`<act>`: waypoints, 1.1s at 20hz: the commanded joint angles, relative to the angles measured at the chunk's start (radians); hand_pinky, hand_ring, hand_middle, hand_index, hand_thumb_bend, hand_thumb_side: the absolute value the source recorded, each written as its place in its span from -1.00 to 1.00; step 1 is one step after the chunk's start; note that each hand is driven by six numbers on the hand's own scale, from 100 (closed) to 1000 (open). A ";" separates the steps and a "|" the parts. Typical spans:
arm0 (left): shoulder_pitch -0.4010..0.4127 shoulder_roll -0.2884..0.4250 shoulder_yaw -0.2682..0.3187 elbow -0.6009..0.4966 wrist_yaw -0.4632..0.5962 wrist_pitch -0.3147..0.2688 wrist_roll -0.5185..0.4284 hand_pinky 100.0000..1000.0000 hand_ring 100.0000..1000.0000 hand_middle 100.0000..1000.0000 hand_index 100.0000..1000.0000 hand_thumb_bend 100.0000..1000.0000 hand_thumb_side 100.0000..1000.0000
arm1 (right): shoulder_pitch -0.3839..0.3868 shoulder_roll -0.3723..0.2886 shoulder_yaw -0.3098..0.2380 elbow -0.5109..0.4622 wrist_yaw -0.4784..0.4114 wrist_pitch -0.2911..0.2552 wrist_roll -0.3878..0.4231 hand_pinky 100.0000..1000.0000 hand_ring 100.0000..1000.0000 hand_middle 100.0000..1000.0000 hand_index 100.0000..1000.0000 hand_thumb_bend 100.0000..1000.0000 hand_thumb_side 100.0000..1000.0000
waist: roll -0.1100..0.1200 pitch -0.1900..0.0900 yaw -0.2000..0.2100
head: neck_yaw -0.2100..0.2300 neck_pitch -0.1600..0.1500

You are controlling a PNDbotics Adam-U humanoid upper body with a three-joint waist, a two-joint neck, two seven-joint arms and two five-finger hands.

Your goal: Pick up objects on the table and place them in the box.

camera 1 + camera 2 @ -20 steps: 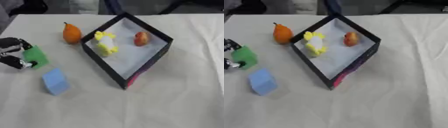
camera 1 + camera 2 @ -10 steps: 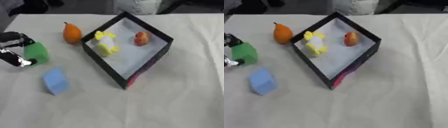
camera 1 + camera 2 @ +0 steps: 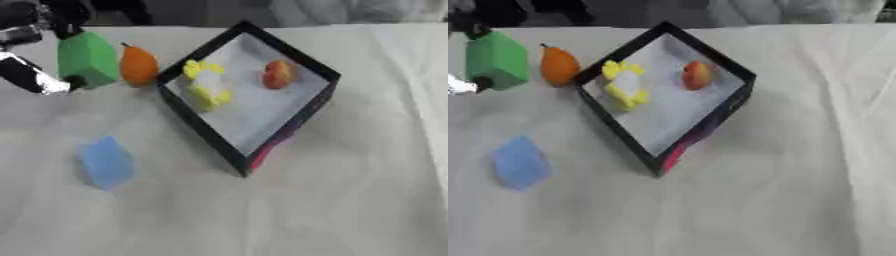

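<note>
I see the worktop (image 3: 350,200) covered in a pale, off-white cloth, filling nearly the whole view, slightly creased on the right.

Black open-topped cardboard box (image 3: 308,112) sits near the middle, turned corner-on toward me, pale lining inside, a strip of pink and red print on its near outer wall. Inside it: a yellow flower-shaped toy with a white centre (image 3: 205,89) against the left wall, and a small red-and-orange fruit like an apple or peach (image 3: 277,74) toward the far right corner. The two lie apart from each other.

My left hand (image 3: 33,75), black with silver parts, comes in at the upper left. Its fingers are closed round a green foam block (image 3: 86,59); one dark fingertip shows at the block's lower edge, other fingers at its top. The block appears raised off the cloth, tilted a little, left of the box and not over it. Blur hides the finer detail of the grasp.

Light blue foam block (image 3: 107,161) lies on the cloth at lower left, well apart from the box and below the green one.

Orange pear-shaped fruit with a dark stem (image 3: 137,65) stands just beside the green block on its right, close to the box's left corner but outside it. Whether it touches the block I cannot tell.

My right hand shows in neither view.
</note>
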 commanded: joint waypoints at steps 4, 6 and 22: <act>-0.109 -0.060 -0.009 -0.056 0.110 -0.034 -0.063 0.28 0.09 -0.15 0.09 -1.00 -0.73 | -0.021 -0.029 -0.009 -0.014 -0.012 0.000 -0.001 0.86 0.29 0.16 0.59 -1.00 -0.05 | 0.007 -0.024 -0.003 | -0.009 -0.008; -0.152 -0.106 -0.021 -0.061 0.103 -0.063 -0.061 0.28 0.09 -0.15 0.09 -1.00 -0.79 | -0.029 -0.029 -0.008 -0.018 -0.016 0.000 -0.004 0.86 0.29 0.16 0.59 -1.00 -0.05 | 0.006 -0.023 -0.006 | -0.009 -0.011; -0.239 -0.400 -0.060 0.186 -0.357 -0.348 0.064 0.32 0.15 -0.08 0.06 -1.00 -0.79 | -0.113 0.005 0.008 -0.020 -0.039 0.010 -0.008 0.86 0.29 0.16 0.59 -1.00 -0.05 | -0.009 -0.002 -0.083 | 0.030 -0.016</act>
